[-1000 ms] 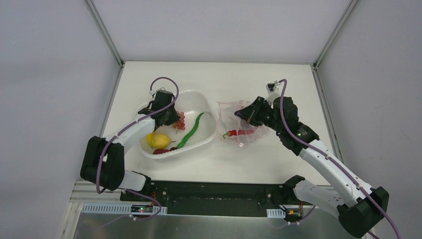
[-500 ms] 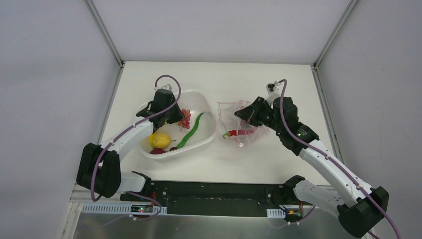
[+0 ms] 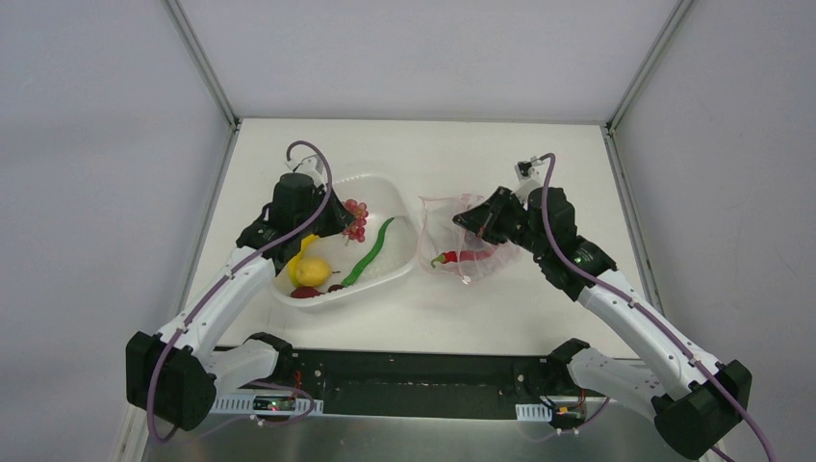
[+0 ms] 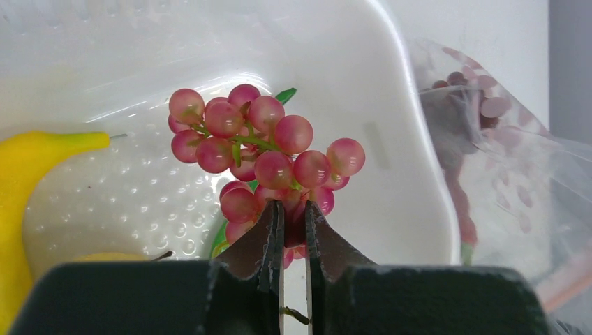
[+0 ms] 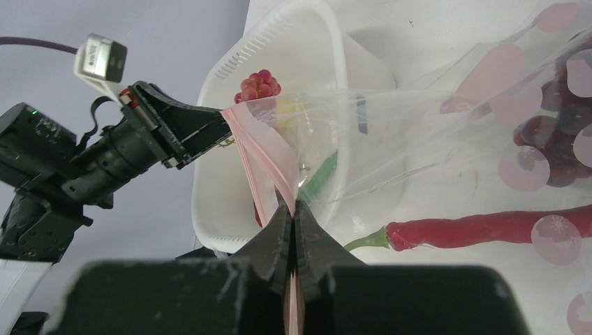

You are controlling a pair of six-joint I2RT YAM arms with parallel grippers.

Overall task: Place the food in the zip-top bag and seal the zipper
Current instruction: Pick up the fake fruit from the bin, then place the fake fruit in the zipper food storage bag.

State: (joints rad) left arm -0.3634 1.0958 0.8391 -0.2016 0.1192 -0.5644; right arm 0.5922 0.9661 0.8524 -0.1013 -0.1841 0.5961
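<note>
My left gripper [image 4: 294, 209] is shut on the lower end of a pink-red grape bunch [image 4: 265, 150], which hangs above the white tub [image 3: 390, 183]. In the tub lie a yellow banana [image 3: 300, 252], a round yellow fruit [image 3: 311, 272] and a green chili [image 3: 370, 252]. To the right, the zip-top bag [image 3: 443, 231] rests on the table with a red chili [image 5: 482, 227] and dark grapes [image 5: 558, 139] inside. My right gripper [image 5: 293, 206] is shut on the pink zipper [image 5: 262, 157], holding the bag's mouth up and facing the tub.
The tub's right wall [image 5: 223, 181] stands close to the bag's mouth. A dark red piece [image 3: 308, 292] lies at the tub's near end. White table runs behind both, bounded by grey walls and metal rails.
My left arm has risen and drawn back, lifting the grape bunch off the tub floor. The right arm and the bag have not moved.
</note>
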